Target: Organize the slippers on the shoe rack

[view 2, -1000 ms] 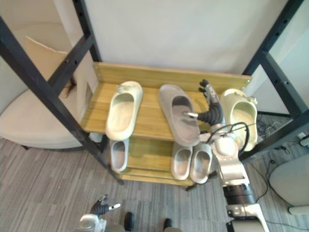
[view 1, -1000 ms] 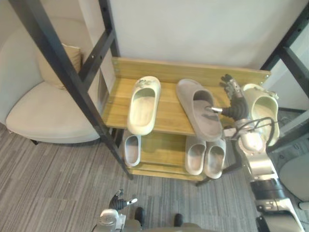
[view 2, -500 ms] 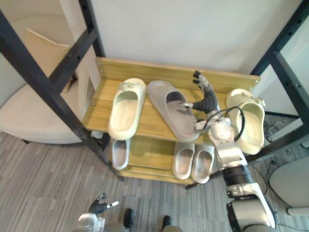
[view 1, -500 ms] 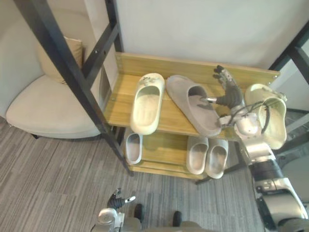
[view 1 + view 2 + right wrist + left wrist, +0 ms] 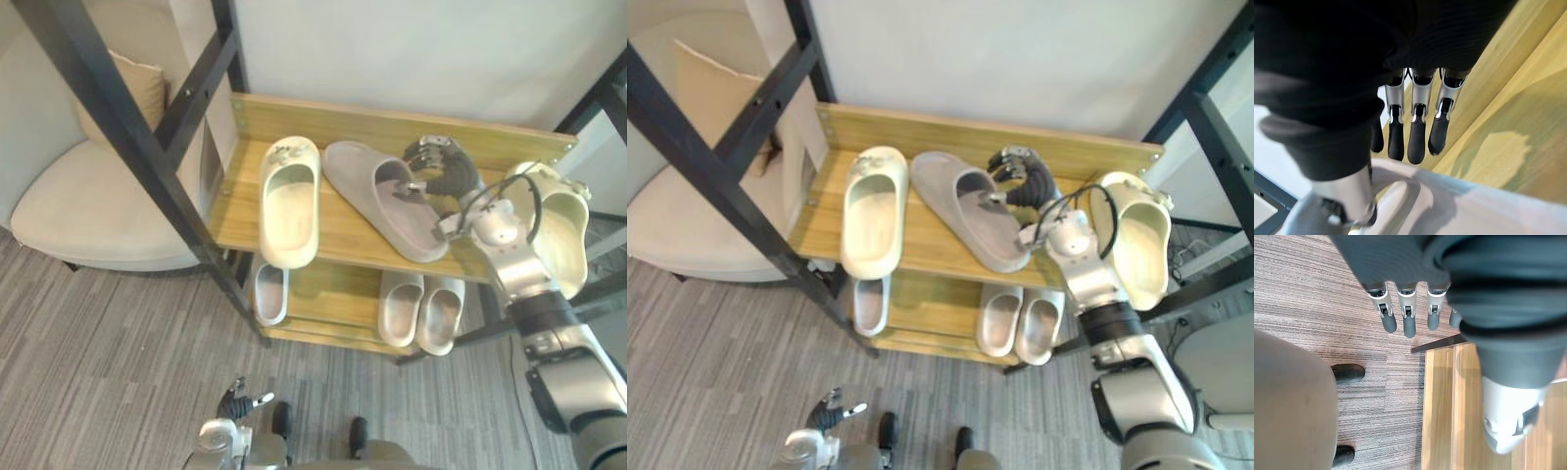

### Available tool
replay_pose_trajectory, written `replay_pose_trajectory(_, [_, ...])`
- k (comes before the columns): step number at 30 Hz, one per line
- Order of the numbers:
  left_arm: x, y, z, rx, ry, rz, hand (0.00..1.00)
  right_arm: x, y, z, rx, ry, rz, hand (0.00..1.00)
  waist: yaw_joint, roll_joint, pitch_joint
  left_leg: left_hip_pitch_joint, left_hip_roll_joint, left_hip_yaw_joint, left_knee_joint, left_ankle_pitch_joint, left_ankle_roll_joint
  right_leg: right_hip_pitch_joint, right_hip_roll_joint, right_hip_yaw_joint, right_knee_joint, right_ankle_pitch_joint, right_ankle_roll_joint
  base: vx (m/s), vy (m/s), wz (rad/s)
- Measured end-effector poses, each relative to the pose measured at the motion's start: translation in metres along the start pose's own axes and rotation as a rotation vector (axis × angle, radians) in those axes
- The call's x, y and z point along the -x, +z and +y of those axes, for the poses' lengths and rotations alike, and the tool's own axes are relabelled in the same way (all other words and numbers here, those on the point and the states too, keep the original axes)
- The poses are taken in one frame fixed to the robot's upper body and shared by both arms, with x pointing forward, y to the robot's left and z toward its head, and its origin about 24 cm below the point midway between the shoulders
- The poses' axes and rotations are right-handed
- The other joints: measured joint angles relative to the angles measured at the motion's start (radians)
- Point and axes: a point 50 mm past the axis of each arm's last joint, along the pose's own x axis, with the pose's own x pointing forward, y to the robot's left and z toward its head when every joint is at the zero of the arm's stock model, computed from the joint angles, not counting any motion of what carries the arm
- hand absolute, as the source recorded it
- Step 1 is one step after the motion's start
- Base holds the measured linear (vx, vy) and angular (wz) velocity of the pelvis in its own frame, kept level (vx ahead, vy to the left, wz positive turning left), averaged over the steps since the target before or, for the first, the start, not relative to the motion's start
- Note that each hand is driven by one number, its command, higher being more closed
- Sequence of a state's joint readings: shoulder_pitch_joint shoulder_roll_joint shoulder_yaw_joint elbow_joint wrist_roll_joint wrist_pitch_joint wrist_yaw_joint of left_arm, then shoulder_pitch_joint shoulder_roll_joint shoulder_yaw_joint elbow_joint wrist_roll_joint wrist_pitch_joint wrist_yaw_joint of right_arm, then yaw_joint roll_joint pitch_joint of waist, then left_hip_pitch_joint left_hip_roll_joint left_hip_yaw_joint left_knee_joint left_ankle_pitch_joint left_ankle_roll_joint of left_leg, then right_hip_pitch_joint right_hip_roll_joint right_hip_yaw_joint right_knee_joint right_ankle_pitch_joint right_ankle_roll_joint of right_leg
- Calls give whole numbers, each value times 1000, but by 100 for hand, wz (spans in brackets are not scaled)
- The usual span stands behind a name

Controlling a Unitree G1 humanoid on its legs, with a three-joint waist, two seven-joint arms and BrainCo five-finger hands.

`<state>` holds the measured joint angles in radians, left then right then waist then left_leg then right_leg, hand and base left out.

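— Hand state, pls: how is the right hand [image 5: 443, 178] held?

— Fingers [image 5: 425, 154] are curled over the far-right side of the grey slipper [image 5: 377, 201], and the thumb is tucked into its opening. The slipper's upper is not yet pinched btwn them. In the right wrist view the dark fingertips [image 5: 1416, 151] are seen just past the slipper's edge, w/ bare wood beyond.

— And where is that slipper placed?

— Top shelf of the shoe rack [image 5: 333, 125], laid at a slant. Toe is pointed far-left, just beside the cream slipper [image 5: 290, 201]; heel is set near-right, at the shelf's front edge.

— Other pairs?

— A second cream slipper [image 5: 560, 230] is seen at the top shelf's right end, behind the right arm. On the lower shelf one pale slipper [image 5: 269, 292] is set at left and a pale pair [image 5: 400, 308] at right.

— Left side?

— The left hand [image 5: 240, 401] is held low at the near edge, above the grey carpet [image 5: 118, 343]. Fingers are straight & relaxed, nothing held. A pale armchair [image 5: 88, 215] is seen left of the rack.
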<state>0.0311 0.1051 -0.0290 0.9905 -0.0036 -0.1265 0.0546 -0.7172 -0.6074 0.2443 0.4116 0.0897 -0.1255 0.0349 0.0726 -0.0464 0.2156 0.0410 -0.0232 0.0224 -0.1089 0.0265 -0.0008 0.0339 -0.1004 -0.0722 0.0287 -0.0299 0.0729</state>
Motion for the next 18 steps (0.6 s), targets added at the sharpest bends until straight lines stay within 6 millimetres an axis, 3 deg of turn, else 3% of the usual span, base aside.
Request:
replay_pose_trajectory(11, [-1, 3, 0, -1, 1, -9, 0, -1, 4, -3, 16, 7, -11, 100, 1, -4, 14, 3, -1, 6, 5, 4, -1, 2, -1, 4, -3, 0, 0, -19, -10, 0])
replay_pose_trajectory(18, [-1, 3, 1, 7, 7, -4, 0, 21, 1, -4, -6, -24, -33, 100, 1, -9, 11, 8, -1, 6, 6, 4, 0, 4, -2, 4, 0, 0, 0, 0, 0, 0])
